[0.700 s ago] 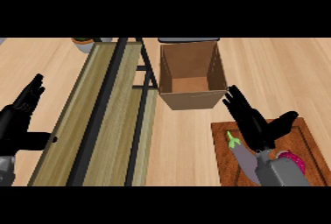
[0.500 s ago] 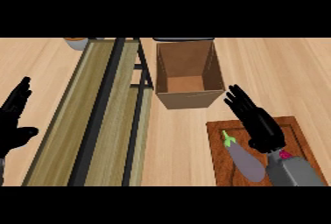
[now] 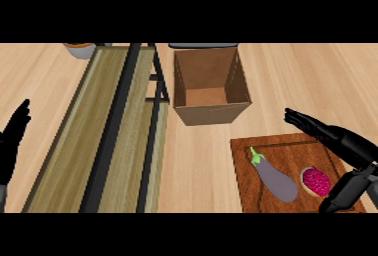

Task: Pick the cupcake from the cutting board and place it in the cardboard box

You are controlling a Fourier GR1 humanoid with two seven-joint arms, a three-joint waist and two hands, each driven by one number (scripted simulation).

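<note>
A cupcake (image 3: 316, 181) with pink-red frosting lies on the wooden cutting board (image 3: 247, 150) at the lower right, beside a purple eggplant (image 3: 272, 177). My right hand (image 3: 336, 137) hovers above the board's far right part, fingers straight and pointing up-left, just behind the cupcake and holding nothing. An open cardboard box (image 3: 210, 87) stands beyond the board, its inside bare. My left hand (image 3: 13, 140) rests open at the left edge, fingers up.
A long olive and black rack (image 3: 111, 130) runs down the counter's left half, next to the box. A small orange-rimmed pot (image 3: 80, 49) stands at the far left. Bare wooden counter (image 3: 317, 75) lies right of the box.
The view has shifted, so everything sits slightly further left. My right hand has drawn back to the right, uncovering the eggplant and cupcake. The left hand has slid toward the left edge.
</note>
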